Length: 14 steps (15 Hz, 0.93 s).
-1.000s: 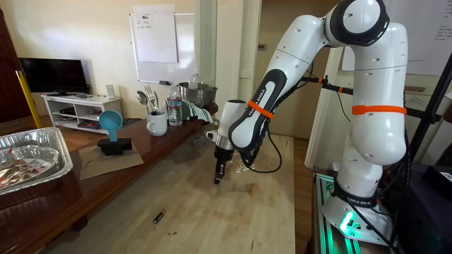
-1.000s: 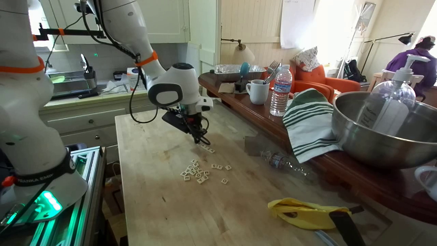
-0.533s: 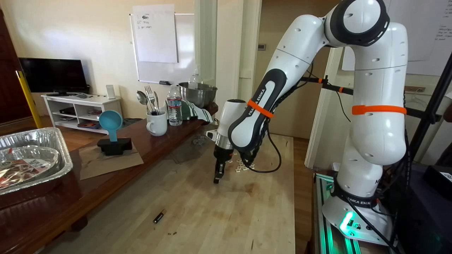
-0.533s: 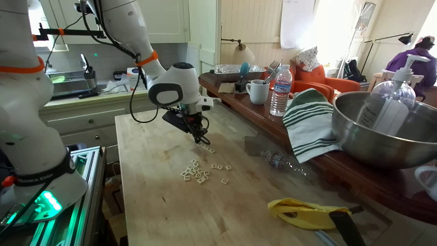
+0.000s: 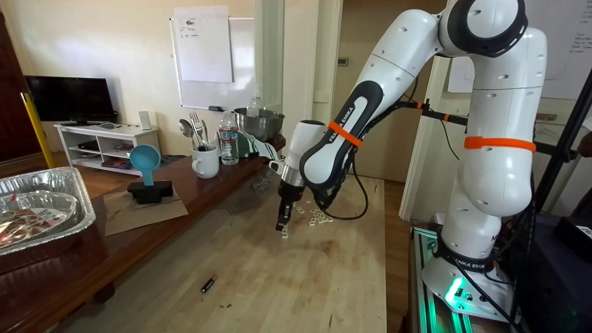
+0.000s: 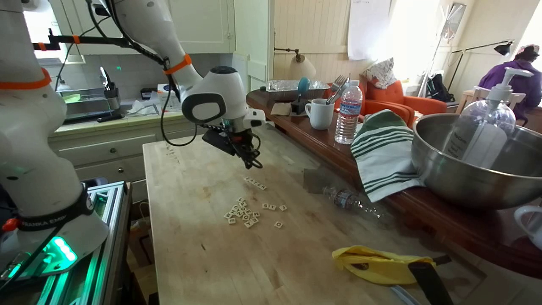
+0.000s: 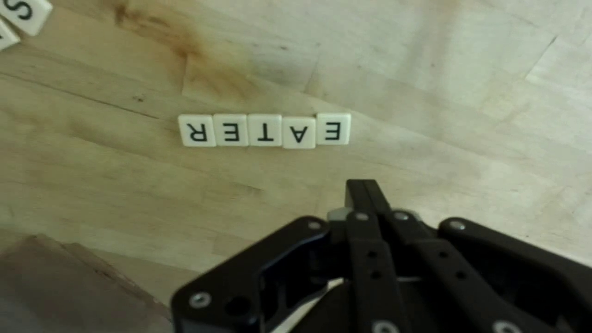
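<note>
The gripper [image 7: 365, 184] is pinched tight together, holding nothing, and in the wrist view a row of letter tiles [image 7: 264, 130] lies on the table [image 7: 138, 194] just past it, to the left.

The white arm [image 5: 397, 46] before me crooks high at the elbow [image 5: 483, 21] and slopes to a tilted wrist [image 5: 303, 145], its tool [image 7: 365, 194] pointing down, fingers [image 7: 357, 194] pressed together.

Five square, cream-white letter tiles [image 7: 265, 130] lie flat, face up, edge to edge in a near-straight row, above centre in the wrist view; black letters, inverted there, spell EATER.
</note>
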{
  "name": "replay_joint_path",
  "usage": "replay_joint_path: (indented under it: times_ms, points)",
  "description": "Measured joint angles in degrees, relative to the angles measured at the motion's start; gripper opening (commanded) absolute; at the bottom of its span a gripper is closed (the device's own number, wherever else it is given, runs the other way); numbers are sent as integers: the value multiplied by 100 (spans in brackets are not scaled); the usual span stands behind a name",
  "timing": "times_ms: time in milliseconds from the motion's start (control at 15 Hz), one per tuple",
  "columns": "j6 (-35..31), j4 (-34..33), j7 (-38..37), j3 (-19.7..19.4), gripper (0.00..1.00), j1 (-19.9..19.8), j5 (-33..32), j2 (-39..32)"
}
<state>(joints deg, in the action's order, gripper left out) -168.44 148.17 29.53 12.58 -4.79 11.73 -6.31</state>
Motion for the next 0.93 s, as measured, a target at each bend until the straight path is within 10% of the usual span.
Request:
replay_joint_path:
  times_ms: [933]
  points:
    - [14,150,-520,-1217,1,-869,-256,330]
